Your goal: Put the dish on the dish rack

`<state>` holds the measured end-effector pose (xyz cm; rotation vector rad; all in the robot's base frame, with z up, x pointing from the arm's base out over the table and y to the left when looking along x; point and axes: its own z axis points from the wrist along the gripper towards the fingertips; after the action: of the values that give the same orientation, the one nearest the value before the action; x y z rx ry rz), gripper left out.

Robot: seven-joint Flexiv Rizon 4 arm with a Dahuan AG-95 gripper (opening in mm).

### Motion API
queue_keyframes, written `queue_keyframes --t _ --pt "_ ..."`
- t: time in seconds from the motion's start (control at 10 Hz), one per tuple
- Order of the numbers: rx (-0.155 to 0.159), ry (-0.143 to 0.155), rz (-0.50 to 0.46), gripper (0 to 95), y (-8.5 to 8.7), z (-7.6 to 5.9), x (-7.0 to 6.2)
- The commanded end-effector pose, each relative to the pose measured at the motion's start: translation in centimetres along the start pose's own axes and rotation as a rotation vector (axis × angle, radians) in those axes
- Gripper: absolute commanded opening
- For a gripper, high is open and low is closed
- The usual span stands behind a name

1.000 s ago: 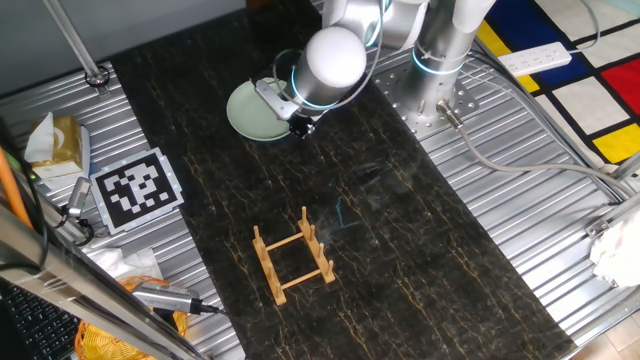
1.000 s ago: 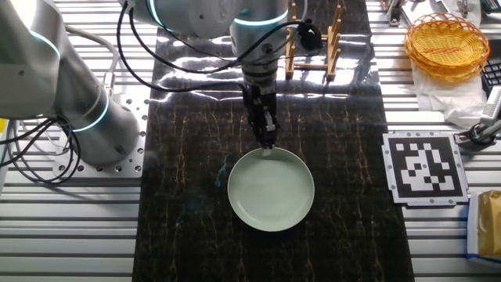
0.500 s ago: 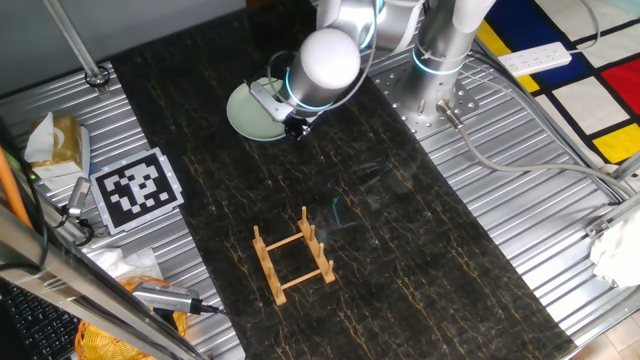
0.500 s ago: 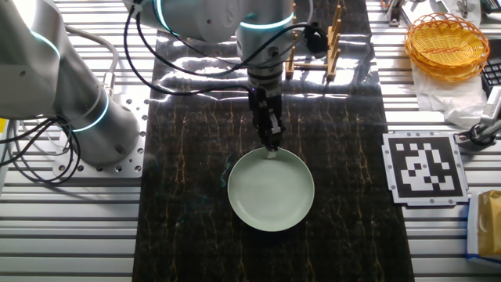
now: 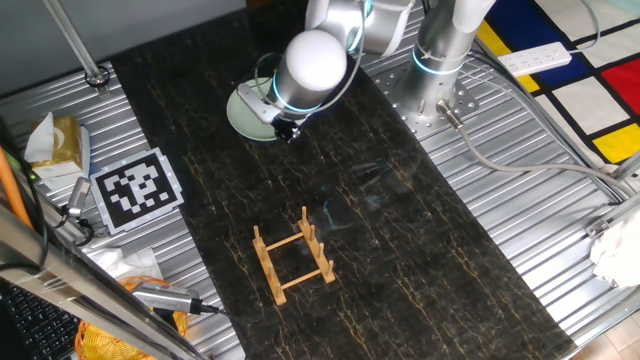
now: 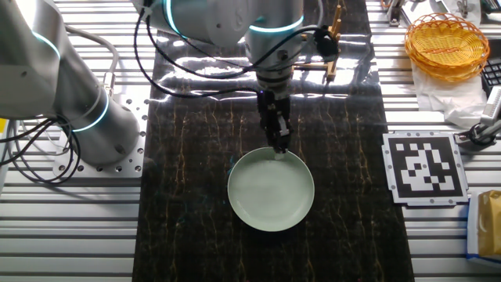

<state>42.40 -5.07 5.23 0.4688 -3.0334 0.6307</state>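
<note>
mint-green dish flat on dark mat, gripper at its far rim, grip state unclear, wooden dish rack well apart

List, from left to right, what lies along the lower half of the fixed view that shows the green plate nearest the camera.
Robot base → dish → printed marker tag → yellow-brown box at the right edge.
</note>
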Motion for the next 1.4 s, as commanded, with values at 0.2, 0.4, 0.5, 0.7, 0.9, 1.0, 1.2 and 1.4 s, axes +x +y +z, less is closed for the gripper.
queue_keyframes --t 0.2,0.4,0.5,0.7,0.9,1.0,1.2,1.4 --pt "-0.010 0.017 0.009 38.0 -0.1 -0.1 -0.9" --pt "-0.009 0.024 0.018 19.0 -0.3 -0.1 -0.9" --pt "-0.015 0.046 0.026 0.0 -0.6 -0.1 -1.0" --pt "-0.051 0.137 0.061 0.0 -0.9 -0.1 -1.5" --pt "-0.066 0.184 0.087 0.0 -1.0 -0.1 -1.6" --pt "-0.073 0.214 0.091 0.0 -1.0 -0.1 -1.7" --pt "-0.083 0.247 0.092 19.0 -1.0 -0.1 -1.8" --pt "-0.088 0.246 0.086 19.0 -1.1 -0.4 -1.9"
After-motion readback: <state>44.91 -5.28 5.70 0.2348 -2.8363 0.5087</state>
